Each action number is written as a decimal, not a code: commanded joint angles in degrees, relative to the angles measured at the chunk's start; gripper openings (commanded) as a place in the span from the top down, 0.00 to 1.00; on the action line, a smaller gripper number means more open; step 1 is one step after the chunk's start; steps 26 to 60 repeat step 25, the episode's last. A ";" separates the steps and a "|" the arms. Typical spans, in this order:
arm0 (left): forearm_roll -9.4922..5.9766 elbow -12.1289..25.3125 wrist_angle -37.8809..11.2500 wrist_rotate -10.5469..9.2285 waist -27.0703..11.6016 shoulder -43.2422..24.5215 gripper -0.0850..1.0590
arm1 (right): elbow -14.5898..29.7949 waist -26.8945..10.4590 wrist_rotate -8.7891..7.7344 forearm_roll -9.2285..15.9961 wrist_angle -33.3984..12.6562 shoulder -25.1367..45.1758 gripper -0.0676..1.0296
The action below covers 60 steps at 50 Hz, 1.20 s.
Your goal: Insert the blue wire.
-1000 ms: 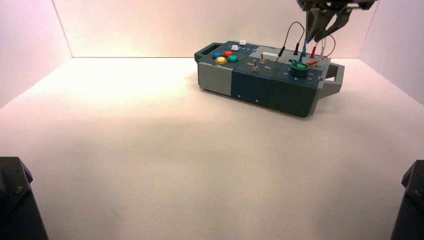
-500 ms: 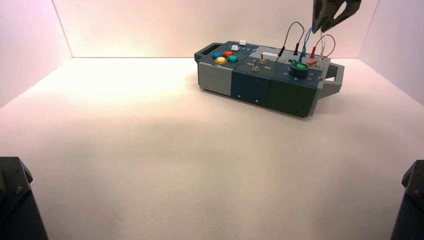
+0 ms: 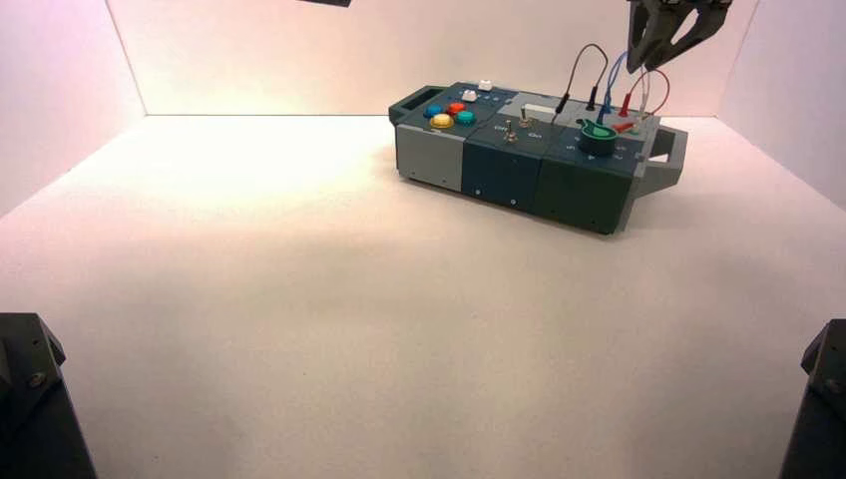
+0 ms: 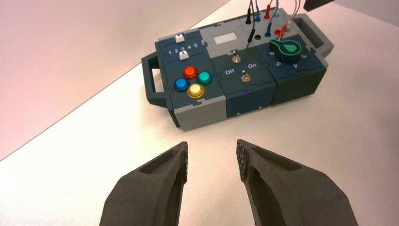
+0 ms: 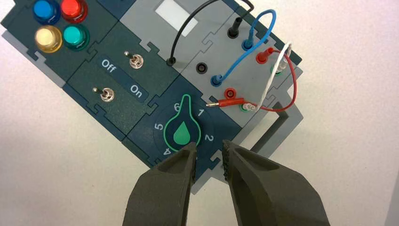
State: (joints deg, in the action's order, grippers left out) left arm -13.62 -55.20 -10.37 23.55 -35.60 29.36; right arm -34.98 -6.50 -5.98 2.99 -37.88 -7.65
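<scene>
High view, box: one [image 3: 499, 180], far and right on the table [image 3: 329, 329].
Right gripper: one [image 3: 643, 69], over the box's far right part, fingers spread; its upper part is cut off.
Dark piece: one [image 3: 324, 2], at the far edge, left of the box, mostly cut off; which part it is, I cannot tell.
Dark side parts: two, near left [image 3: 40, 399] and near right [image 3: 823, 399], both cut off.
Left wrist view, left gripper: one [image 4: 211, 145], nearer than the box, fingers spread with nothing between them.
Buttons: four, blue [image 4: 181, 84], red [image 4: 190, 72], yellow [image 4: 195, 90], teal [image 4: 204, 77], on the box's left part.
Sliders: two, white [image 4: 179, 38] [image 4: 184, 55], by the digits 1 to 5.
Switches: two [image 4: 236, 57] [image 4: 245, 76], beside "Off" and "On".
Wires: four colours, their tops cut off.
Right wrist view, blue wire: one [image 5: 244, 54], arching between two blue sockets on the right part, a plug in each.
Knob: one, green-edged [image 5: 182, 127], pointer between 6 and 1, partly hidden by a finger.
Other wires: three, black [image 5: 188, 21], red [image 5: 295, 84], white [image 5: 269, 80]; the red one has one loose plug.
</scene>
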 commanded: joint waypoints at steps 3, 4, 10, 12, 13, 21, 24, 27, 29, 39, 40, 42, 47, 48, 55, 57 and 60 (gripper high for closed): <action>0.09 0.79 0.53 0.18 0.09 0.35 0.44 | 0.26 -0.18 -0.18 0.18 0.79 -3.16 0.65; 0.09 0.79 0.53 0.18 0.09 0.26 0.44 | 0.18 -0.18 -0.18 0.18 0.79 -3.25 0.65; 0.26 0.79 0.62 0.18 0.18 -0.09 0.44 | 0.09 -0.18 -0.18 0.18 0.97 -3.69 0.65; 0.26 0.79 0.62 0.18 0.18 -0.26 0.44 | 0.00 -0.18 -0.09 0.18 0.97 -3.69 0.65; 0.35 0.79 0.62 0.26 0.18 -0.26 0.44 | 0.00 -0.18 -0.09 0.18 0.97 -3.69 0.65; 0.35 0.88 0.62 0.26 0.18 -0.26 0.44 | 0.18 -0.18 -0.09 0.18 0.97 -3.60 0.65; 0.35 0.88 0.62 0.26 0.18 -0.18 0.44 | 0.18 -0.18 -0.09 0.18 0.97 -3.69 0.65; 0.35 0.88 0.62 0.26 0.18 -0.18 0.44 | 0.18 -0.18 -0.09 0.18 0.97 -3.69 0.65; 0.35 0.88 0.62 0.26 0.18 -0.18 0.44 | 0.18 -0.18 -0.09 0.18 0.97 -3.69 0.65; 0.35 0.88 0.62 0.26 0.18 -0.18 0.44 | 0.18 -0.18 -0.09 0.18 0.97 -3.69 0.65; 0.35 0.88 0.62 0.26 0.18 -0.18 0.44 | 0.18 -0.18 -0.09 0.18 0.97 -3.69 0.65; 0.35 0.88 0.62 0.26 0.18 -0.18 0.44 | 0.18 -0.18 -0.09 0.18 0.97 -3.69 0.65; 0.35 0.88 0.62 0.26 0.18 -0.18 0.44 | 0.18 -0.18 -0.09 0.18 0.97 -3.69 0.65; 0.35 0.88 0.62 0.26 0.18 -0.18 0.44 | 0.18 -0.18 -0.09 0.18 0.97 -3.69 0.65; 0.35 0.88 0.62 0.26 0.18 -0.18 0.44 | 0.18 -0.18 -0.09 0.18 0.97 -3.69 0.65; 0.35 0.88 0.62 0.26 0.18 -0.18 0.44 | 0.18 -0.18 -0.09 0.18 0.97 -3.69 0.65; 0.35 0.88 0.62 0.26 0.18 -0.18 0.44 | 0.18 -0.18 -0.09 0.18 0.97 -3.69 0.65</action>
